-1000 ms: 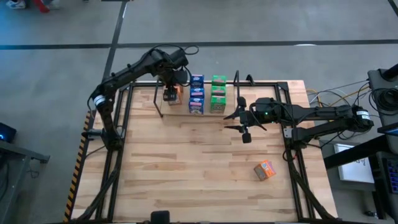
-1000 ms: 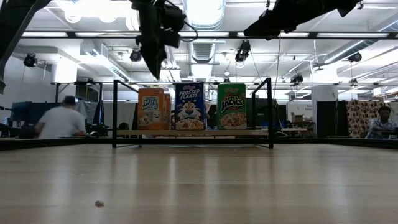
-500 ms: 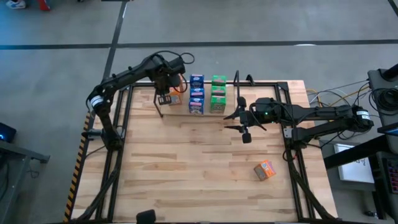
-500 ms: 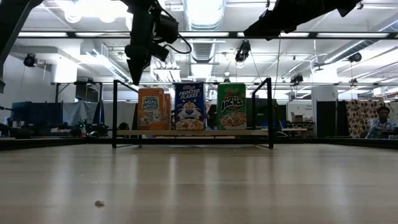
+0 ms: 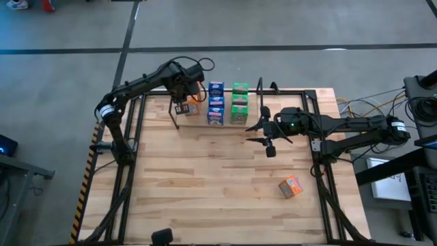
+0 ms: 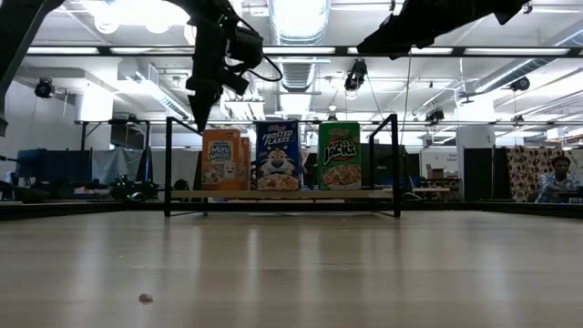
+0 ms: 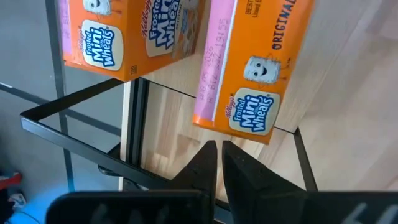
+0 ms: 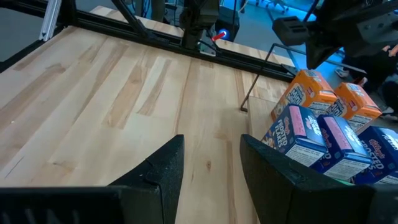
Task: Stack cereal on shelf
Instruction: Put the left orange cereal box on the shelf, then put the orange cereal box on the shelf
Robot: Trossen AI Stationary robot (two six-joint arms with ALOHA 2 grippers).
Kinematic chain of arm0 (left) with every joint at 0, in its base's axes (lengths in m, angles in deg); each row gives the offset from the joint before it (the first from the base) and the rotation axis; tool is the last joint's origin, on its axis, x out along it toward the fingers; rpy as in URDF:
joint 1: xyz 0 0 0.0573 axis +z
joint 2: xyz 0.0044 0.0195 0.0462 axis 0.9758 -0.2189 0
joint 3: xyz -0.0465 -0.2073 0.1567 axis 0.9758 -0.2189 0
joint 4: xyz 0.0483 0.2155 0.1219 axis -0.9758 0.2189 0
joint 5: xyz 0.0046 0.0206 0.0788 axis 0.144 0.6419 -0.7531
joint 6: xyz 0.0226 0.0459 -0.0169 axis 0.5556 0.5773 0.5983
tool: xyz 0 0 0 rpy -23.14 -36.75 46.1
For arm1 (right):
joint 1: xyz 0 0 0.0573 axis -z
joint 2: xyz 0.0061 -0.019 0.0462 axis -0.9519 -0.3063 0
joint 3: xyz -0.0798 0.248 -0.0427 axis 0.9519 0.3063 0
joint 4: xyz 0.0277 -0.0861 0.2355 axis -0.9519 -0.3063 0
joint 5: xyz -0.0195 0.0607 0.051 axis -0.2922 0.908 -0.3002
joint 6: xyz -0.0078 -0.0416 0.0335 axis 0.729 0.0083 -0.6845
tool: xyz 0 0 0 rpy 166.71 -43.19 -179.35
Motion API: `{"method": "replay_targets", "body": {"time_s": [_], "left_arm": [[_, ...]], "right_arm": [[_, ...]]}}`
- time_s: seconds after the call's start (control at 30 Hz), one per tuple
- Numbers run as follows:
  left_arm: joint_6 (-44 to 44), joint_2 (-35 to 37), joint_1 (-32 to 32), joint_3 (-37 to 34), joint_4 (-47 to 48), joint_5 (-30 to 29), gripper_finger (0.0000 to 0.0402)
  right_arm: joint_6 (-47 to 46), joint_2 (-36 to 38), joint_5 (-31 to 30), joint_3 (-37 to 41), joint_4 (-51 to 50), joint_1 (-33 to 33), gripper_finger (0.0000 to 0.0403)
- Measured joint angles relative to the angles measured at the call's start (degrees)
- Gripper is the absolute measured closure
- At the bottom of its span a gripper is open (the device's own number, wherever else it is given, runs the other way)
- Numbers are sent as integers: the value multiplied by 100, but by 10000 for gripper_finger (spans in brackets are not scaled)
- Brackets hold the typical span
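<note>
The shelf point(image 6: 282, 194) of black rods stands at the table's far edge. On it stand two orange cereal boxes point(image 7: 255, 62) point(image 7: 118, 31), one behind the other, with a row of blue ones point(image 5: 216, 102) and a row of green ones point(image 5: 240, 102) beside them. A further orange box point(image 5: 291, 186) lies loose on the table, near right. My left gripper point(image 6: 199, 126) is shut, points steeply down and hovers at the front orange box's upper left corner point(image 6: 204, 133). My right gripper point(image 8: 211, 149) is open with nothing in it and hangs above the table's middle right point(image 5: 254, 127). My left gripper's shut fingertips point(image 7: 211, 152) stand right beside the front orange box's top edge point(image 7: 249, 134), coming from above and slanting. Whether they touch the box I cannot tell. The box stands upright on the shelf.
The shelf's hoop ends point(image 6: 168, 164) point(image 6: 396, 164) rise on either side of the boxes. Bare wood point(image 5: 205, 184) covers the table's near half. Black frame rails point(image 5: 130, 137) run along the table's sides. People show in the room behind point(image 6: 557, 178).
My left gripper has shut on nothing. It has sunk a little, swung toward the table's left edge and tipped, from over the orange boxes to their left upper corner. The boxes stand as before.
</note>
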State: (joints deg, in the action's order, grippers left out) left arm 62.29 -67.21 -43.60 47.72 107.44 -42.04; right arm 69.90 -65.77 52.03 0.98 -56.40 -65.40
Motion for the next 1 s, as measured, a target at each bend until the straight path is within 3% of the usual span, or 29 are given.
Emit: {"method": "replay_targets", "body": {"time_s": [1.0], "left_arm": [[-398, 95, -107, 96, -353, 7, 394]], "right_arm": [[-9, 1, 1, 0, 1, 0, 257]]}}
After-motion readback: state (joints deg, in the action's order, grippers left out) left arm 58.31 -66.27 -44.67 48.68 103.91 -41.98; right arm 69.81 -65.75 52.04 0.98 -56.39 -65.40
